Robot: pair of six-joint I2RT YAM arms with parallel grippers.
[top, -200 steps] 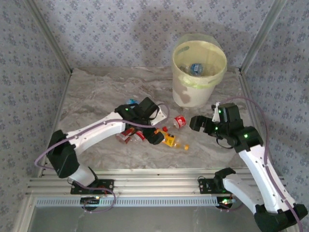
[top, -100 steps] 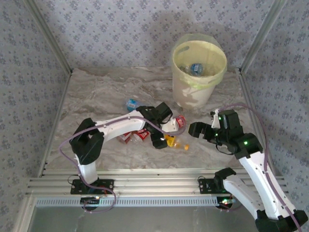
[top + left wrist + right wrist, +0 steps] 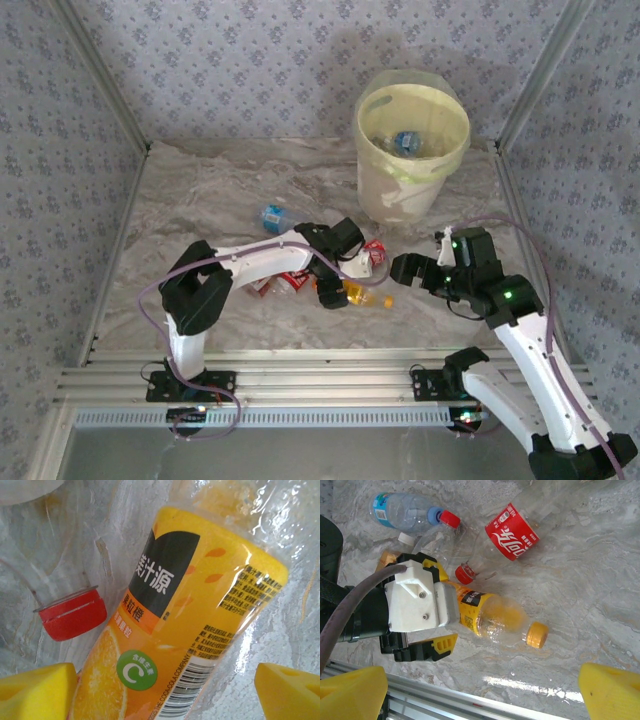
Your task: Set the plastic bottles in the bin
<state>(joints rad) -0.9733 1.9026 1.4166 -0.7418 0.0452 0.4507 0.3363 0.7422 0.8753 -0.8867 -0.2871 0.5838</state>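
An orange-labelled plastic bottle point(image 3: 170, 605) lies on the marble table between the yellow pads of my left gripper point(image 3: 160, 692). The left pad point(image 3: 35, 690) sits against the label and a gap remains at the right pad point(image 3: 290, 692), so the jaws are open around it. From above, my left gripper point(image 3: 335, 280) covers that bottle point(image 3: 368, 295). My right gripper point(image 3: 402, 268) hangs open just right of it, with nothing between its fingers point(image 3: 612, 692). The bin point(image 3: 375, 170) stands at the back right with bottles inside point(image 3: 405, 142).
A red-labelled bottle point(image 3: 512, 530), a blue-labelled bottle point(image 3: 400, 512) and a clear red-capped one point(image 3: 465, 573) lie behind the orange bottle. More crushed red-labelled bottles point(image 3: 280, 283) lie under the left arm. The table's metal front rail point(image 3: 445, 692) runs close by.
My left arm has swung right and down over the orange bottle, and its jaws have narrowed around it. The right gripper shifted slightly toward the near edge, then held still.
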